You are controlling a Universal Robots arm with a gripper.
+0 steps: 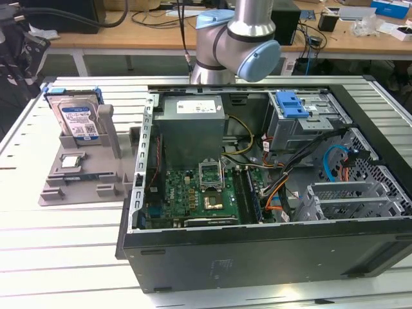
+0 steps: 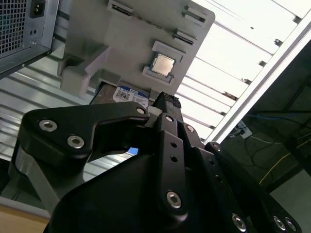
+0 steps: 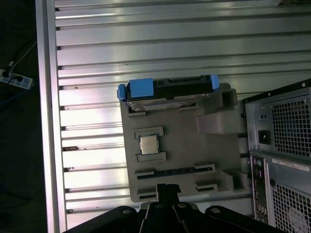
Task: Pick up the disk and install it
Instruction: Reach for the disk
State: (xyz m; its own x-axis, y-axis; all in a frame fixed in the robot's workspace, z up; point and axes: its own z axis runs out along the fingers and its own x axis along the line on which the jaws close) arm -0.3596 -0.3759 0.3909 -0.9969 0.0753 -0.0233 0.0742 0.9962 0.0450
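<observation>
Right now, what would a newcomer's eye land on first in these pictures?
The open computer case fills the middle of the exterior view, its green board exposed, with the robot arm rising behind it. On the exterior view's left, the disk, edged in blue, stands propped in a grey holder, and a small square processor chip lies on that holder.

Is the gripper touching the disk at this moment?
Apart. In the first wrist view the gripper sits over one edge of the gray holder, while the disk stands at the opposite end, with bare holder surface visible between them.
</observation>
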